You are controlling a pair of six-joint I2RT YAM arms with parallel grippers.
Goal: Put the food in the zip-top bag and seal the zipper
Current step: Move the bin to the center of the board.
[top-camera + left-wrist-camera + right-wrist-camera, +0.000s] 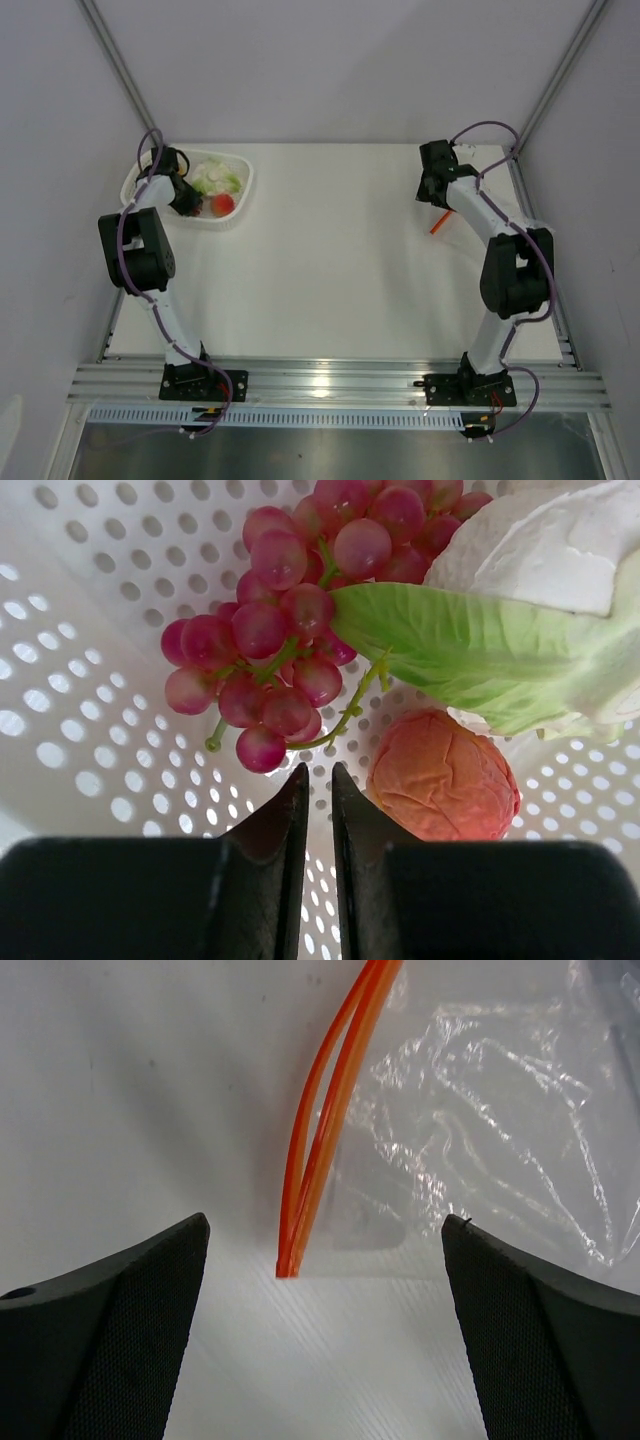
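1. A white mesh basket [243,195] sits at the far left corner of the table [340,260].
2. Well to the basket's right lies the clear zip-top bag [480,1130]. The right gripper [325,1220] is spread wide over one end of its orange zipper [320,1130].
3. Inside the basket, the left gripper [318,780] is all but closed on nothing.
4. Just beyond it lie the green-and-white vegetable [480,650], grape bunch [270,630] and red-orange round fruit [440,780].

Right wrist view: the clear crinkly plastic zip-top bag [480,1120] is cut off at the top and right edges; its thin red-orange zipper strip [320,1110] exits at the top.

Left wrist view: the red grape bunch [280,630] is cropped at the top, the white-and-green leafy vegetable piece [520,610] at the right; the left hand [318,775] covers the lower edge of the red-orange round fruit [440,780].
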